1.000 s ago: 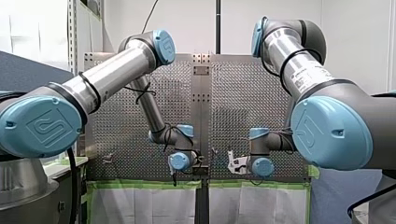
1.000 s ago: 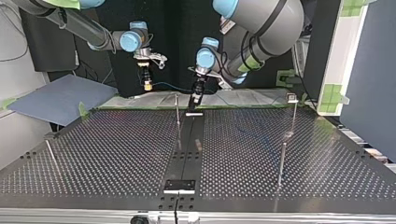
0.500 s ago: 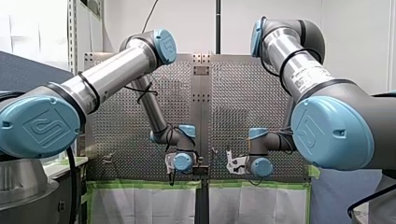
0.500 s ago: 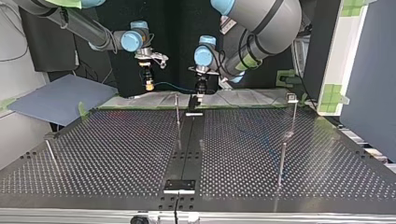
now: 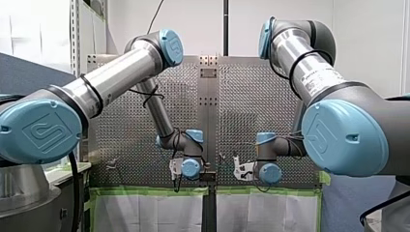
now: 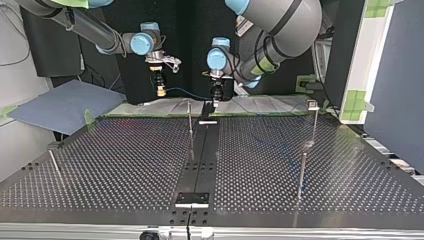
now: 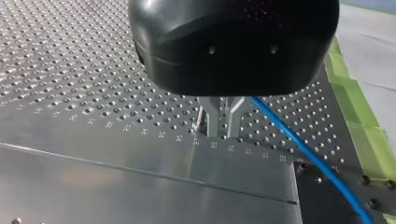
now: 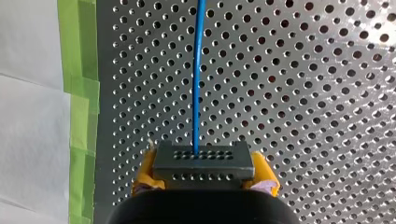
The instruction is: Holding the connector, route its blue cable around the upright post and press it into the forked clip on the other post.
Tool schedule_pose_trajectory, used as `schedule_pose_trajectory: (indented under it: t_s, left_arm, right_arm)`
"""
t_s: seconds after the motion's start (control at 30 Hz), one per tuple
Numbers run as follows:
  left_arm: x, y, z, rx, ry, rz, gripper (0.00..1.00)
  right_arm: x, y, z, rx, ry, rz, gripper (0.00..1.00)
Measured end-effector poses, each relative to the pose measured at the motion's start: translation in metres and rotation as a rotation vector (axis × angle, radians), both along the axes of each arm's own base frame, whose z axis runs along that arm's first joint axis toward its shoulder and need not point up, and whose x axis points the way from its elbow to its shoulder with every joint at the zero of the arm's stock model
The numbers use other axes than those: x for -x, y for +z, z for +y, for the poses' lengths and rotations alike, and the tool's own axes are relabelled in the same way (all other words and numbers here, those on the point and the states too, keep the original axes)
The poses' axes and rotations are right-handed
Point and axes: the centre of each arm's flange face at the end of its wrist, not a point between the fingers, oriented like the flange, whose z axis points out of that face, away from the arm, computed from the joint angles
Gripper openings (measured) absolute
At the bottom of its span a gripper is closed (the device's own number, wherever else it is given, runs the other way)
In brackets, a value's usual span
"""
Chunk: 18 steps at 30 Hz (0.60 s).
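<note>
Slowly, the right pincer (image 8: 205, 171) and the left pincer (image 7: 221, 128) have both edged toward the top view's right. The right one stays clenched on the connector (image 8: 204, 161), its blue cable (image 8: 196, 70) running across to the left one, whose fingers stand open. The cable still lies beyond the upright post (image 6: 189, 117), so routing has barely begun, and the forked clip (image 6: 313, 105) waits untouched.

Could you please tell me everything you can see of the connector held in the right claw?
The connector is a small dark grey rectangular block, plastic by its look, with two rows of tiny holes in the face that shows. The blue cable leaves a hole in the row farther from my right claw and runs straight ahead over the perforated table. The claw is shut on it, a yellow pad against each end, and it sits square between them.
</note>
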Motion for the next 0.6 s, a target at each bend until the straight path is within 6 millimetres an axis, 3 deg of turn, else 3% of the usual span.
schedule_pose_trajectory:
  t_s: [0.6]
  left_arm:
    - [0.0014,0.0001,-0.0016,-0.003,-0.002,-0.001,0.25]
  right_arm:
    - [-0.0053,-0.0001,0.0045,-0.001,0.012,0.002,0.36]
